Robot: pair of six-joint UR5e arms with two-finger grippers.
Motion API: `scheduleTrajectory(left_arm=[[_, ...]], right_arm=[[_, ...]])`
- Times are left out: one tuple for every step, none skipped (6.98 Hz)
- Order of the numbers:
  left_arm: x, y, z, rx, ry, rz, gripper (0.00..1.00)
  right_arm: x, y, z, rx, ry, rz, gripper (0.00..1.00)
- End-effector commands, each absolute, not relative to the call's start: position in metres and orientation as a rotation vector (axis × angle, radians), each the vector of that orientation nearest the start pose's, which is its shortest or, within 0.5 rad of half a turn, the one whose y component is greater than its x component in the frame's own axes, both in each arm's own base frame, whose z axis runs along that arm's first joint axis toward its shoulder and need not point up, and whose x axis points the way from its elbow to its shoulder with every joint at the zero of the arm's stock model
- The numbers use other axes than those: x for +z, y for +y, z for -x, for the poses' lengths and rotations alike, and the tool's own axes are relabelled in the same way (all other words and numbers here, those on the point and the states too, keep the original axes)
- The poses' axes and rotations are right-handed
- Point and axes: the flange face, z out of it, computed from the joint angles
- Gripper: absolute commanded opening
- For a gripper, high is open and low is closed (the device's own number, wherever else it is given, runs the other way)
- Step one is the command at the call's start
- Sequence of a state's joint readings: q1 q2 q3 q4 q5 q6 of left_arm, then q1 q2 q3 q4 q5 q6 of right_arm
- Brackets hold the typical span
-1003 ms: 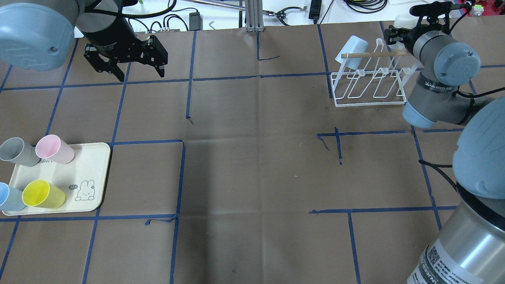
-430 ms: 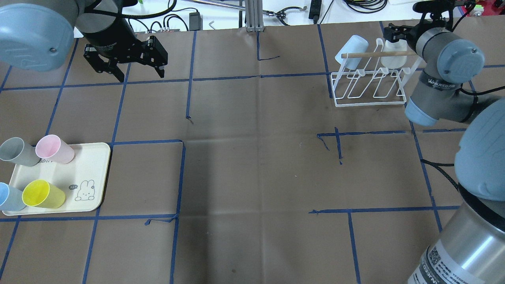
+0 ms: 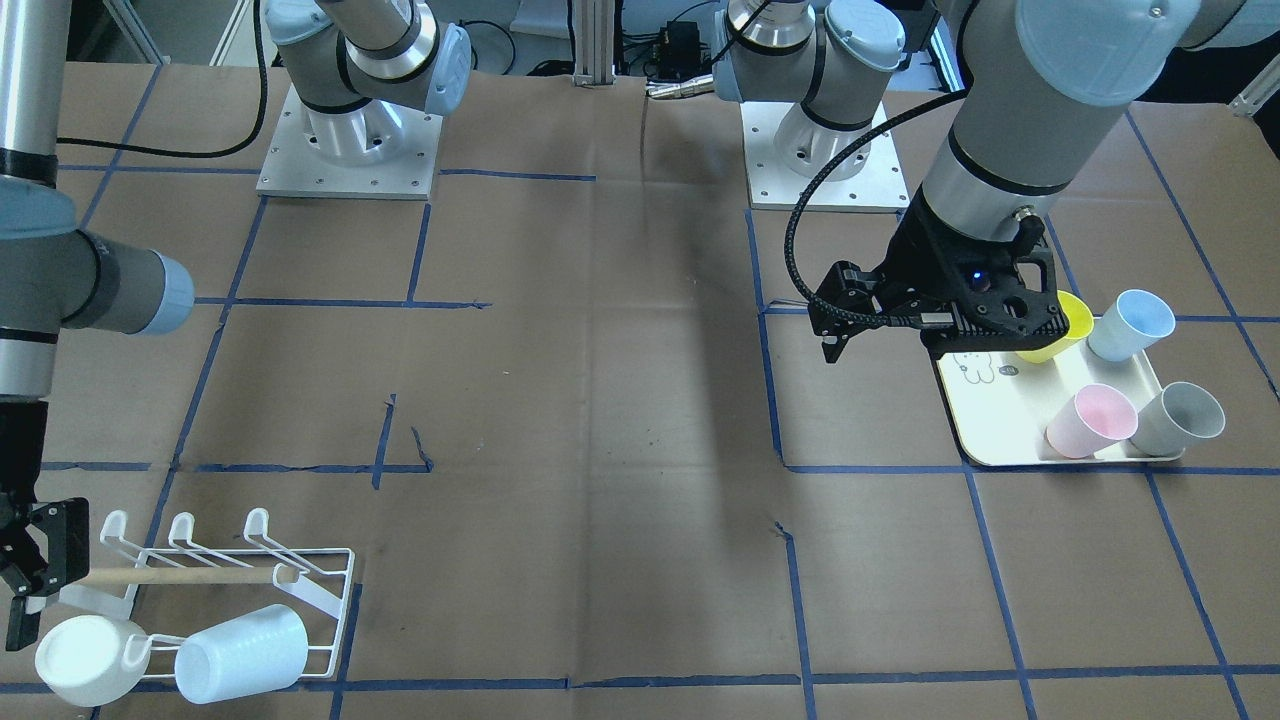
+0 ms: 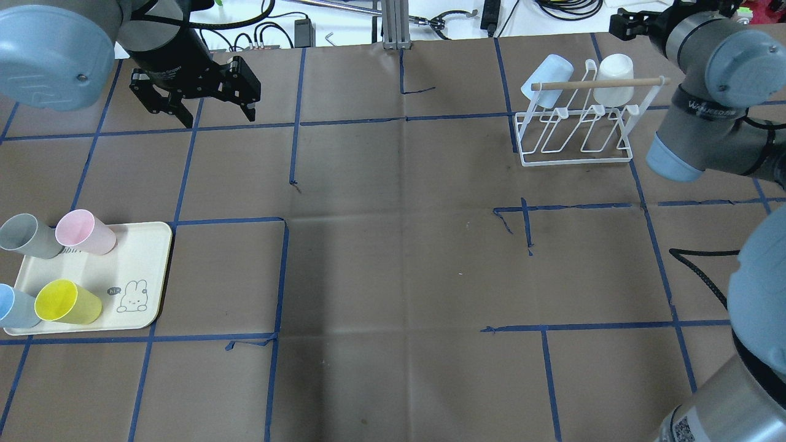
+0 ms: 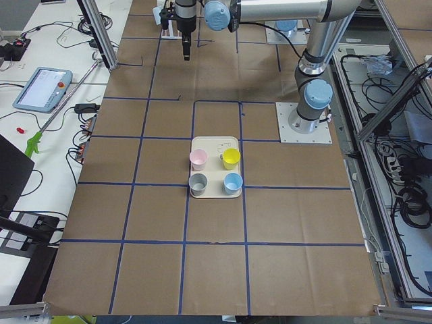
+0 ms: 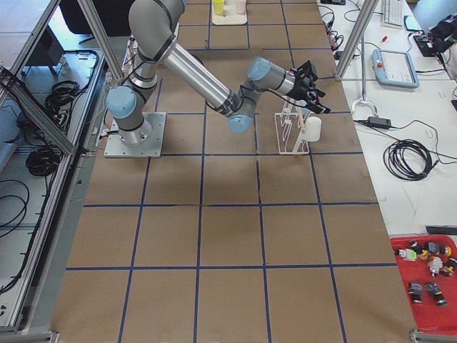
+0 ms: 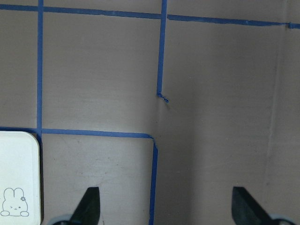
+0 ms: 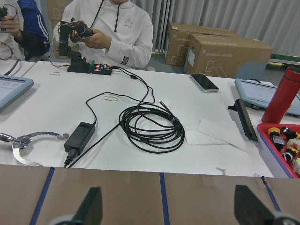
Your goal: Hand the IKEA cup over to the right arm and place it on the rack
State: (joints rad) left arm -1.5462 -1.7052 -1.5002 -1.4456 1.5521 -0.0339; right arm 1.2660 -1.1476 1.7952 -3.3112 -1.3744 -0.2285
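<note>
While the front-facing camera looked steeply down on the desk point(image 3: 620, 400), the white IKEA cup point(image 3: 85, 660) was on the rack point(image 3: 300, 590) at lower left, tipped over a prong just beside a pale blue cup point(image 3: 240, 650). The wooden dowel point(image 3: 180, 575) ran above them both. The right arm point(image 3: 50, 285) dropped in at the view's left edge, and its right pincer point(image 3: 30, 590) hung at the rack's end. Across the desk the left pincer point(image 3: 830, 325) hovered by the cream tray point(image 3: 1000, 430), where yellow, blue, pink and grey cups stood.

From overhead the picture was clearer. The white cup sat in the rack's far row, to the right of the pale blue one. The right pincer was up near the far desk edge, well apart from the cup and carrying nothing. The left pincer was spread wide over bare paper at far left.

In the left-end view only the tray and its four cups showed plainly. From the right end, the near arm reached out to the rack, with the white cup on the side away from the robot.

On the left wrist camera the fingertips point(image 7: 89, 206) stood wide apart above blue tape lines, with the tray's corner at lower left. The right wrist camera showed its fingertips point(image 8: 91, 206) spread just as wide, released and empty. Beyond them lay a white bench with coiled cables.
</note>
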Motion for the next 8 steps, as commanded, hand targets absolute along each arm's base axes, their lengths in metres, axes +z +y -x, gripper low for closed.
scheduleTrajectory(left_arm=[[0.465,-0.557,0.121,-0.094,3.158,0.091,1.00],[0.465,-0.557,0.122,-0.094,3.158,0.091,1.00],[0.465,-0.557,0.122,-0.094,3.158,0.091,1.00],[0.465,-0.557,0.121,-0.097,3.150,0.091,1.00],[0.464,-0.557,0.118,-0.093,3.112,0.090,1.00],[0.464,-0.557,0.120,-0.096,3.113,0.083,1.00],[0.465,-0.557,0.121,-0.098,3.118,0.087,1.00],[0.464,-0.558,0.122,-0.096,3.124,0.092,1.00]], right_arm=[[0.404,-0.619,0.015,-1.522,2.831,0.092,1.00],[0.425,-0.606,0.003,-1.412,2.859,0.098,1.00],[0.428,-0.593,-0.014,-1.176,2.914,0.111,1.00],[0.441,-0.578,-0.025,-1.051,2.971,0.099,1.00],[0.454,-0.564,-0.037,-0.922,2.999,0.100,1.00],[0.462,-0.560,-0.042,-0.762,3.034,0.100,1.00],[0.476,-0.551,-0.043,-0.606,3.104,0.068,1.00],[0.488,-0.532,-0.063,-0.413,3.103,-0.006,1.00]])
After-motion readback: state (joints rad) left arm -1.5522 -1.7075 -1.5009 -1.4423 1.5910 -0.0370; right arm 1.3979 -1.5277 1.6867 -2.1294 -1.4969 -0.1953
